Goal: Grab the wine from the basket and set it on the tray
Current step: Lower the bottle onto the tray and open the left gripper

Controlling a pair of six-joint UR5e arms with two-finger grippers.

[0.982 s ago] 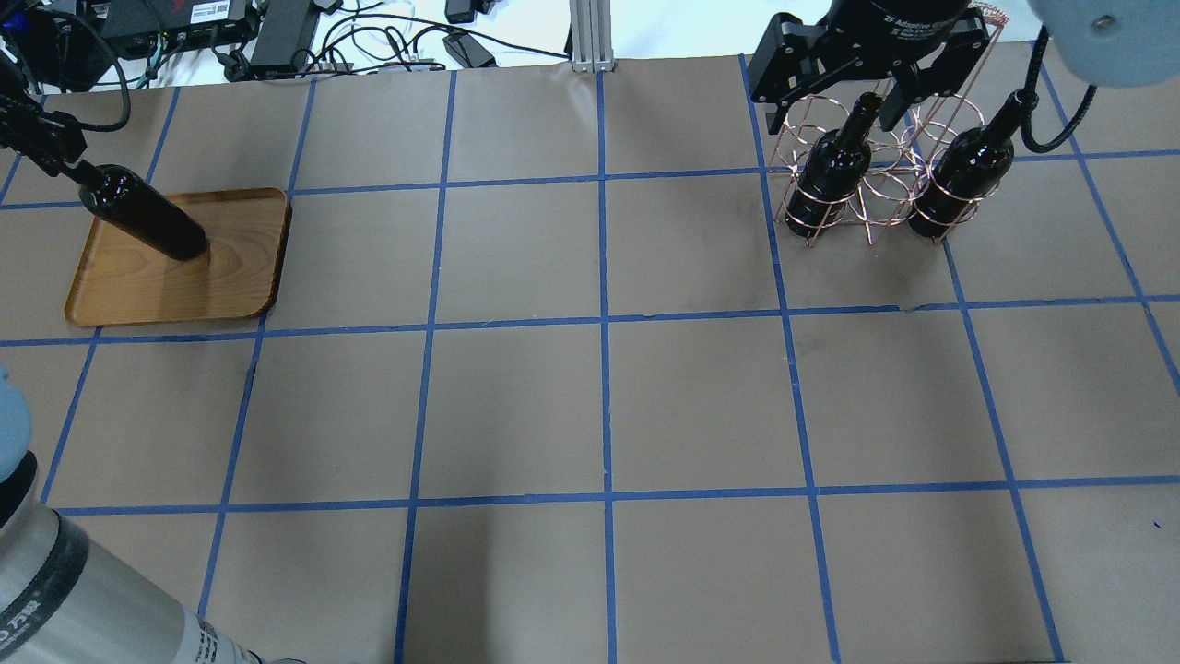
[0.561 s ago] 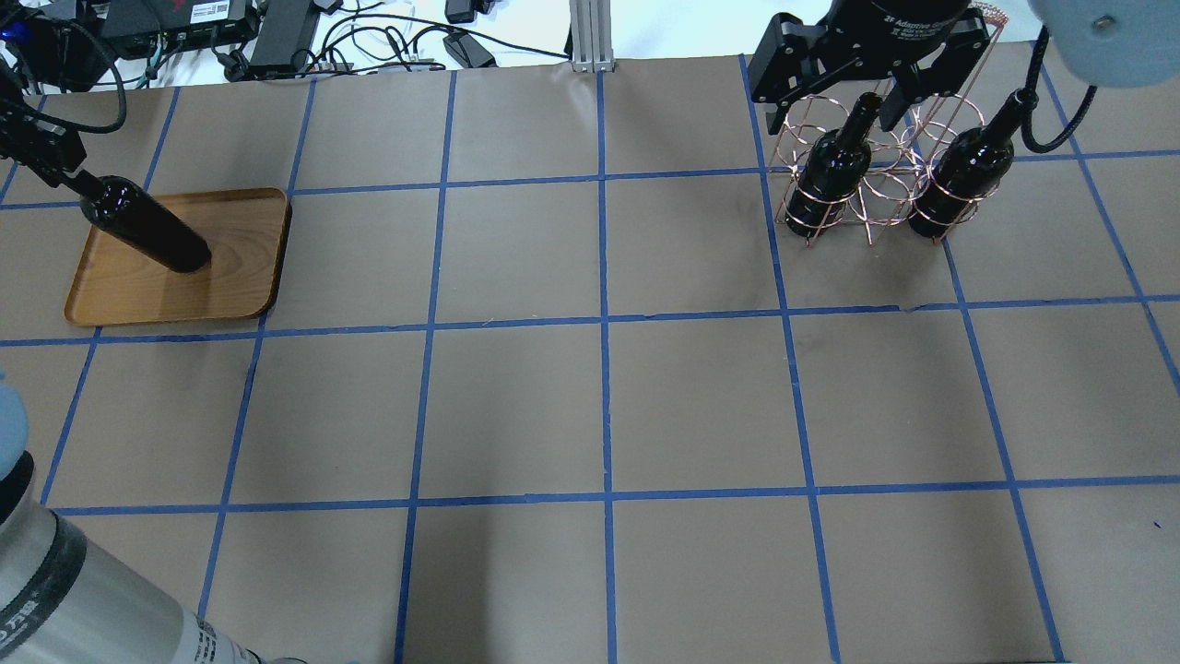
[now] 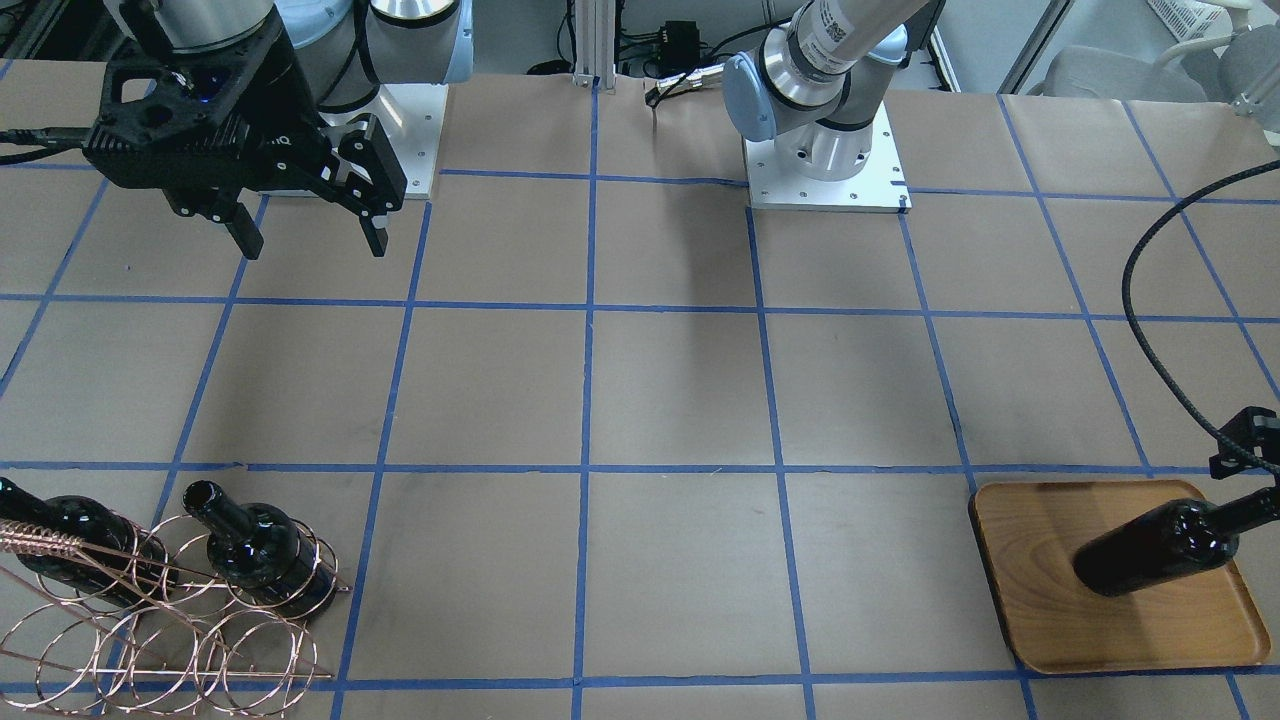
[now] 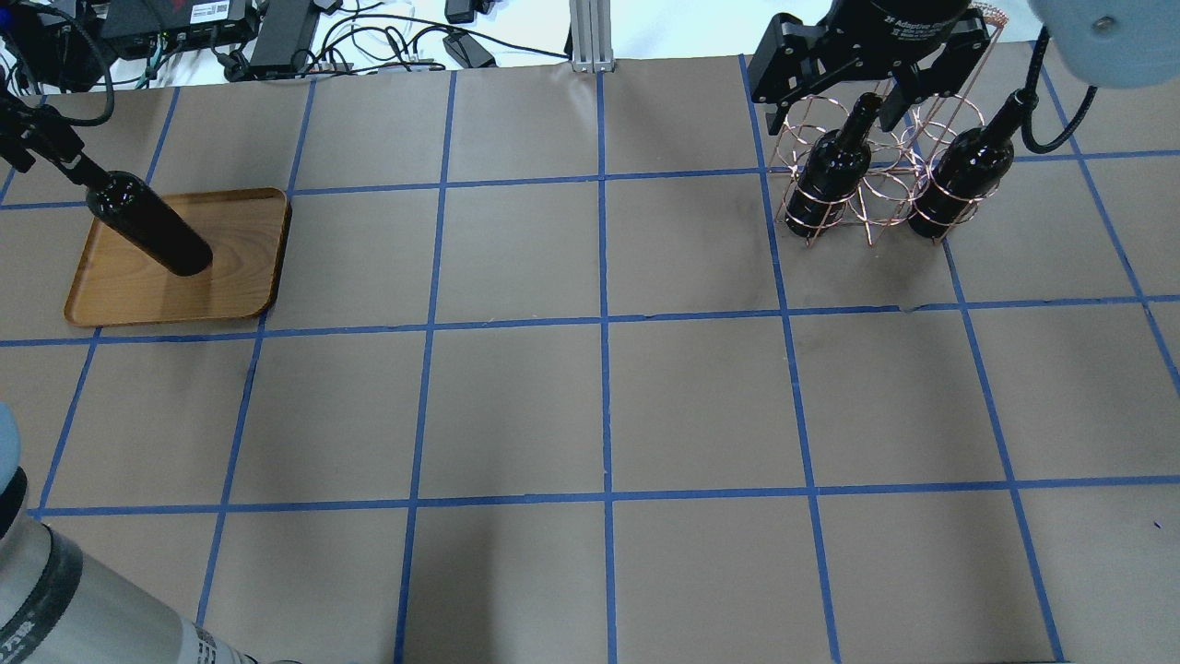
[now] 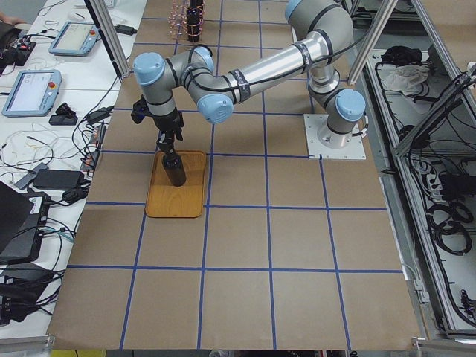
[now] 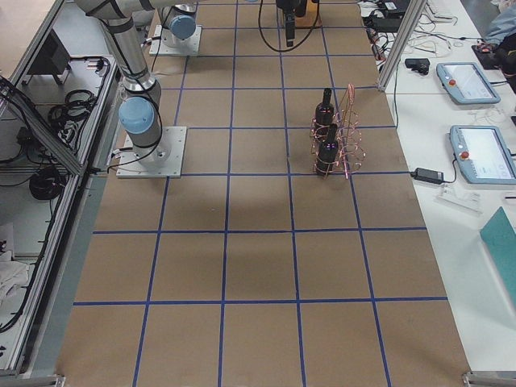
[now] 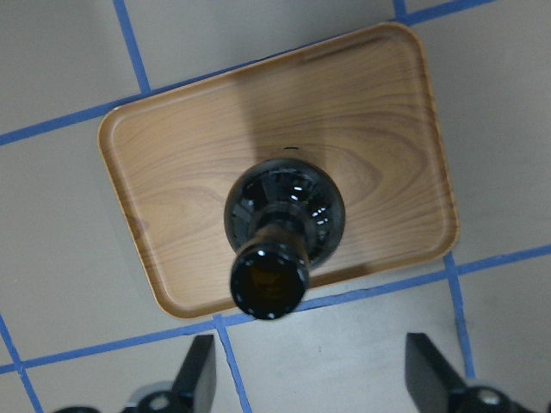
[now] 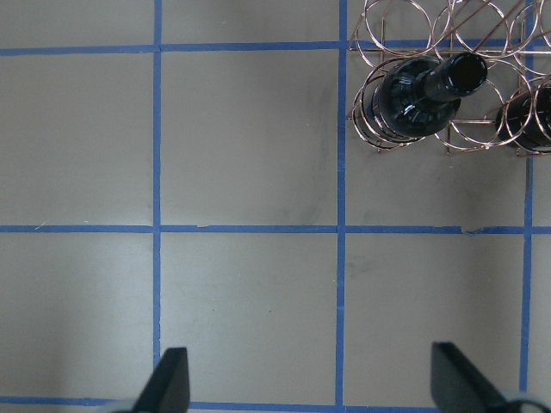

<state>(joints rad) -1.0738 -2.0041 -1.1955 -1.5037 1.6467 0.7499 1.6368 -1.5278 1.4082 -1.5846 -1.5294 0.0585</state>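
One wine bottle (image 4: 152, 226) stands on the wooden tray (image 4: 230, 231) at the far left, its base near the tray's middle. In the left wrist view its open mouth (image 7: 269, 284) faces the camera above the tray (image 7: 362, 129). My left gripper (image 7: 314, 366) is open, fingers spread wide, just above the bottle's neck and not gripping it; in the overhead view it (image 4: 41, 143) is at the left edge. The copper wire basket (image 4: 871, 194) holds two more bottles (image 4: 830, 171) (image 4: 963, 171). My right gripper (image 3: 305, 225) hovers open, high above the table on the near side of the basket (image 3: 150, 640).
A black cable (image 3: 1150, 260) loops over the table beside the tray (image 3: 1030, 560). Cables and electronics (image 4: 277, 37) lie beyond the far table edge. Both arm bases (image 3: 825, 160) sit on white plates. The brown paper with blue tape grid (image 4: 604, 406) covers the table.
The bottle's base shifted slightly toward the tray's near side and settled. My left gripper drew back up along the neck. The right arm has not moved.
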